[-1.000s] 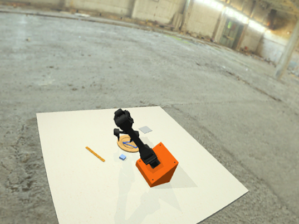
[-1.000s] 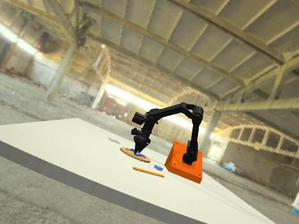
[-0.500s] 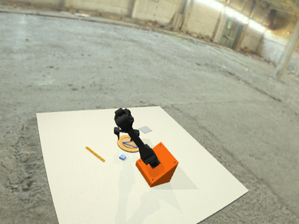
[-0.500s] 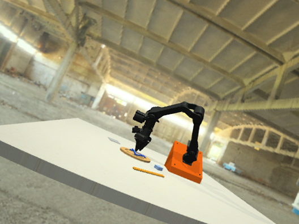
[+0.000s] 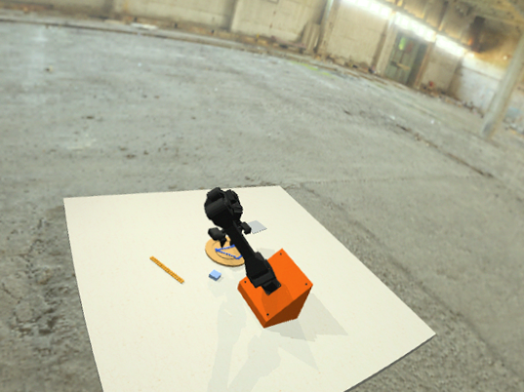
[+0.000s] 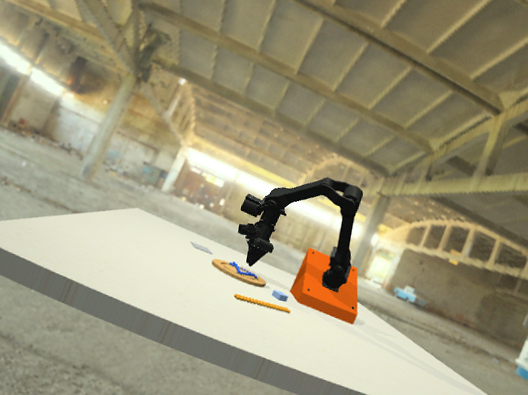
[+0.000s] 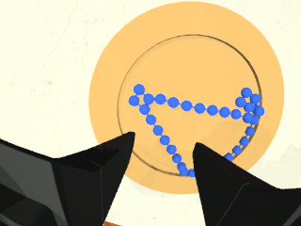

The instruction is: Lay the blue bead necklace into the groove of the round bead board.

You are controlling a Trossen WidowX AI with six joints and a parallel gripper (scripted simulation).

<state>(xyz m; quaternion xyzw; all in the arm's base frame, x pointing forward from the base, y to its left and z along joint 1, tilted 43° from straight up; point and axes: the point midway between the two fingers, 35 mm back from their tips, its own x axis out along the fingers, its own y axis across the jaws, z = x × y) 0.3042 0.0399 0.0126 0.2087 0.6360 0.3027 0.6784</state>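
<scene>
The round wooden bead board [image 5: 212, 255] [image 6: 219, 265] [image 7: 107, 80] has a thin circular groove. The blue bead necklace [image 5: 227, 253] [image 6: 234, 265] [image 7: 186, 105] lies on it in a rough triangle. In the wrist view, its lower right stretch follows the groove, with a bunch of beads at the right, partly inside the ring. One strand runs straight across the middle to a small fold at the left, and another slants down to the groove's bottom. My gripper [image 5: 226, 243] [image 6: 250, 264] [image 7: 165, 143] is partly open and empty, above the board; its right finger hides some lower beads.
A straight orange bead strand [image 5: 166, 269] [image 6: 263, 303] and a small blue block [image 5: 214, 275] [image 6: 280, 296] lie near the board. A flat grey square [image 5: 256, 227] [image 6: 201, 247] lies on its other side. The orange arm base [image 5: 284, 288] [image 6: 323, 297] stands close by.
</scene>
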